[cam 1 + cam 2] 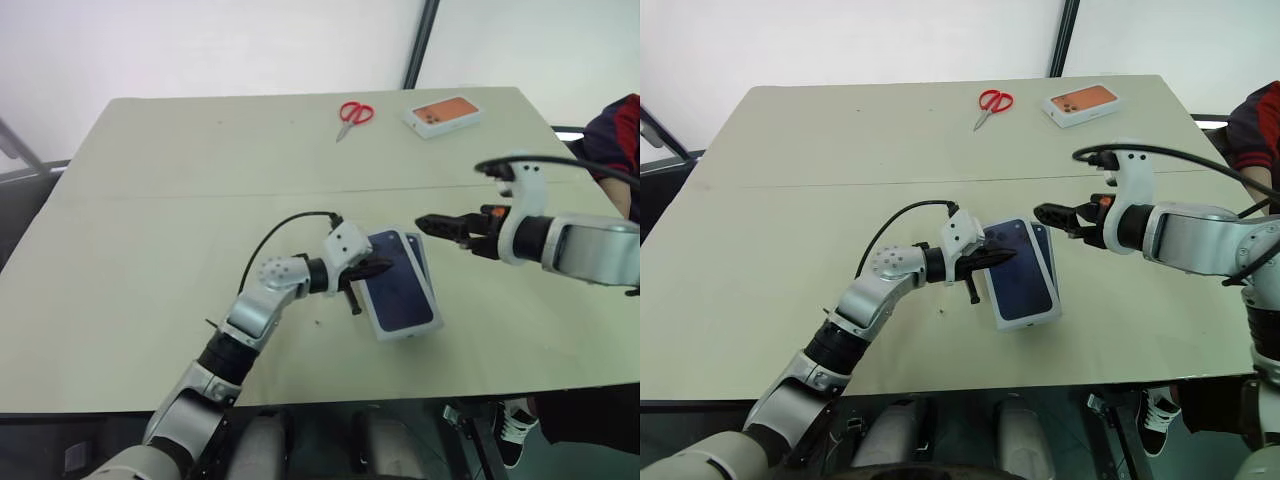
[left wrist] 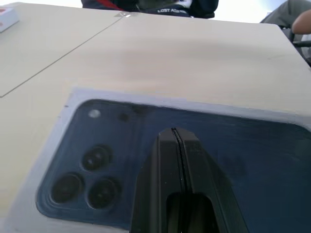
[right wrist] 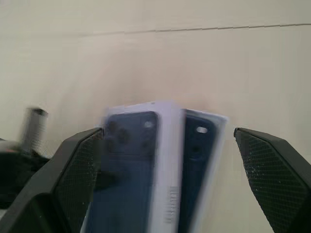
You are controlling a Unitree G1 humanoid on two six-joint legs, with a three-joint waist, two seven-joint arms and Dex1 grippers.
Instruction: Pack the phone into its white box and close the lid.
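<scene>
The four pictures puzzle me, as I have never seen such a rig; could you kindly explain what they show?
This is a humanoid robot with two arms, each ending in a black two-fingered gripper. Two pictures come from its head, looking down over a beige table; two come from cameras on its wrists. Farther off lie red-handled scissors and a white box with an orange face. In the middle lies, apparently, a white cardboard lid, its top dark navy-blue with a camera cluster, askew over a second white-rimmed dark blue face, probably the phone in its box. The left gripper is shut, its tips at the lid; the right gripper hangs open, holding nothing.
</scene>
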